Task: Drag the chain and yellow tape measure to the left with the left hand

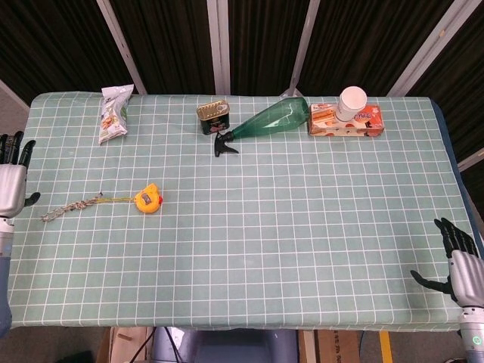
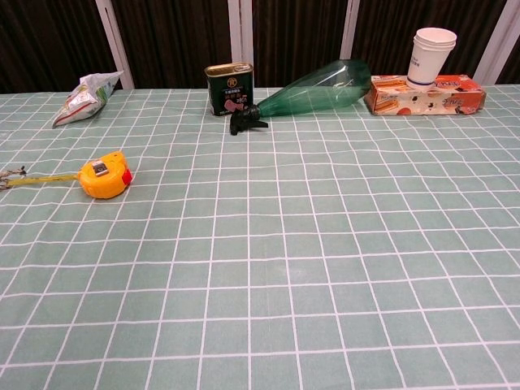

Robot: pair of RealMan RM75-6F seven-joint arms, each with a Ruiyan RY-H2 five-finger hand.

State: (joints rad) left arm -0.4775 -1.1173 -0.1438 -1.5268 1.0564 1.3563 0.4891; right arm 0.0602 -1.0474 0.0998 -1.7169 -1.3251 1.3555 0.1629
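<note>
The yellow tape measure lies on the checked cloth at the left side of the table. Its short pulled-out tape leads left to the chain, which lies slack on the cloth; only the chain's end shows in the chest view. My left hand is at the table's left edge, fingers apart, holding nothing, a little left of the chain's free end. My right hand hangs off the table's right front corner, fingers spread and empty.
A snack bag lies at the back left. A tin can, a green spray bottle on its side, and an orange box with a paper cup on it line the back edge.
</note>
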